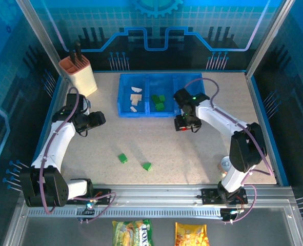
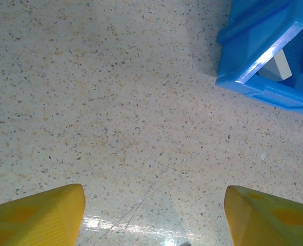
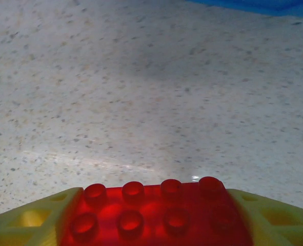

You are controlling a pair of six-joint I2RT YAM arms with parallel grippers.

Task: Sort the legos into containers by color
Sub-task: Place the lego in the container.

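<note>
Red studded plastic brick (image 3: 154,215) sits at the bottom edge of the right wrist view, clamped between the yellow fingers (image 3: 28,220) of the right gripper (image 3: 154,207), with the speckled beige tabletop (image 3: 141,92) stretching beyond it. Next, the left gripper (image 2: 154,218) hangs released: its two yellow fingertips (image 2: 36,218) stand wide apart at the lower corners of the left wrist view with bare table between them. At the upper right of that view is a corner of the bright blue three-bin plastic tray (image 2: 254,77), with a cream brick (image 2: 282,65) inside. From above, two snack packets (image 1: 133,231) lie at the bottom edge, below the arm bases. A loose green brick (image 1: 122,158) and a second green brick (image 1: 147,166) rest near each other on the table at lower centre, and a small round tin can (image 1: 225,165) sits by the right arm at lower right. Higher up, the left gripper is left of centre, and the right gripper is just below the tray's near edge. Across the upper centre, the tray's left bin holds cream bricks (image 1: 135,96) and its middle bin holds green bricks (image 1: 159,101); the right arm partly hides the right bin. A beige knife block with orange top (image 1: 79,74) stands at the upper left.
</note>
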